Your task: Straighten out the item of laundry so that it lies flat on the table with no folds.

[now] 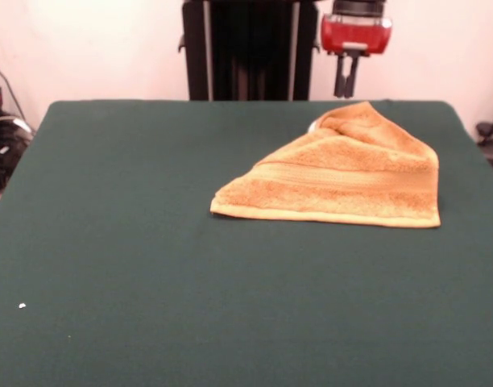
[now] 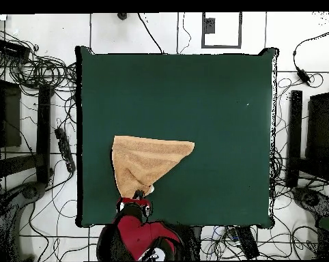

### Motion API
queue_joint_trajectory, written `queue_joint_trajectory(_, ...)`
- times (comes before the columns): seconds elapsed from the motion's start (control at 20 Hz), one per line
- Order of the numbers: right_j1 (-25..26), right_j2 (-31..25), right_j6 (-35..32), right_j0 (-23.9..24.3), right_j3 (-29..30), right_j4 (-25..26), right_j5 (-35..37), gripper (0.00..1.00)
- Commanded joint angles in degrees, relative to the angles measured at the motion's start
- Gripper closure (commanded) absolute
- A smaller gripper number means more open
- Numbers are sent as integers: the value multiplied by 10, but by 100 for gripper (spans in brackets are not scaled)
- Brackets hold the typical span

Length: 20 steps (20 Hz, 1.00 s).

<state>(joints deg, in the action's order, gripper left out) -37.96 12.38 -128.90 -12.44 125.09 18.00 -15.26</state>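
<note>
The item of laundry, a golden-tan towel, lies folded into a rough triangle on the right far part of the dark green table. A woven band runs across it, and a bit of white shows at its far tip. My gripper hangs just above and behind that bunched tip, shut and holding nothing. In the overhead view the towel tapers to a point next to the gripper near the table's bottom edge.
A black pedestal column stands behind the table's far edge. A small white speck lies on the cloth at the near left. Cables and dark boxes surround the table on the floor.
</note>
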Motion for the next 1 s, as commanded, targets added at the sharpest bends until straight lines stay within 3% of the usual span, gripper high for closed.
queue_joint_trajectory(0.05,23,-89,4,21,-91,22,79,100)
queue_joint_trajectory(0.65,21,-134,8,51,-144,27,154,100)
queue_joint_trajectory(1.0,67,-119,-17,36,-176,27,108,100)
